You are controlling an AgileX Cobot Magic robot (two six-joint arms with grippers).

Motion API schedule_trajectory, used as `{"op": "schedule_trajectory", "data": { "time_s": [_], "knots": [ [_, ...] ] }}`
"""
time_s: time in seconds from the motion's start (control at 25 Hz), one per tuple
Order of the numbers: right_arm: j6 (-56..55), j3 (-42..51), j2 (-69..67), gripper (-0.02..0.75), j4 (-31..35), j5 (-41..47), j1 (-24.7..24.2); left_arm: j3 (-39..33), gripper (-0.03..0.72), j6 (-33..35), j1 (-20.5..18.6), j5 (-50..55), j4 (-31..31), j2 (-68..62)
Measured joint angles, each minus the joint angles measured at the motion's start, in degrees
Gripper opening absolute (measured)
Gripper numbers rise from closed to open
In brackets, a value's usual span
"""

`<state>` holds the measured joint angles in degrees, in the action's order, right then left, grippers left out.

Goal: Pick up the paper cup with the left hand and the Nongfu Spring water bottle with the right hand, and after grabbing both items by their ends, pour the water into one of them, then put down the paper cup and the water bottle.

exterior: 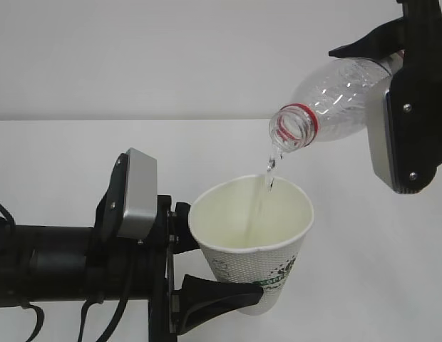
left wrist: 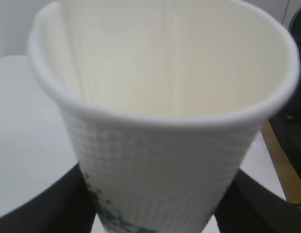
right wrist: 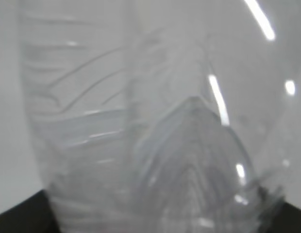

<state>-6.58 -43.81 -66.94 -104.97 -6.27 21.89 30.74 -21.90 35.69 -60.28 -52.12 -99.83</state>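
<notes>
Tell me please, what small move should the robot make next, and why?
Probably hold the tilt of the bottle a moment longer. A thin stream of water falls from its mouth into the paper cup, which the left gripper holds upright under it. The right gripper holds the bottle around its body, and the stream lands well inside the rim.

free: bare white tabletop (exterior: 378, 285) lower right, upper left of frame | blocked: centre, white tapered paper cup (exterior: 257, 242) under tilted clear plastic bottle (exterior: 335, 103) upper right
</notes>
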Motion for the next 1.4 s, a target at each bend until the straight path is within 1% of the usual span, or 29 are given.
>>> {"op": "schedule_trajectory", "data": {
  "time_s": [1.24, 1.28, 1.4],
  "knots": [
    [0.0, 0.0, 0.0, 0.479, 0.0, 0.0, 0.0, 0.0, 0.494, 0.0, 0.0, 0.0, 0.0, 0.0],
    [0.0, 0.0, 0.0, 0.479, 0.0, 0.2, -0.8, 0.0, 0.493, 0.0, 0.0, 0.0, 0.0, 0.0],
    [0.0, 0.0, 0.0, 0.479, -0.1, 0.3, 0.0, 0.0, 0.493, 0.0, 0.0, 0.0, 0.0, 0.0]
  ]
}}
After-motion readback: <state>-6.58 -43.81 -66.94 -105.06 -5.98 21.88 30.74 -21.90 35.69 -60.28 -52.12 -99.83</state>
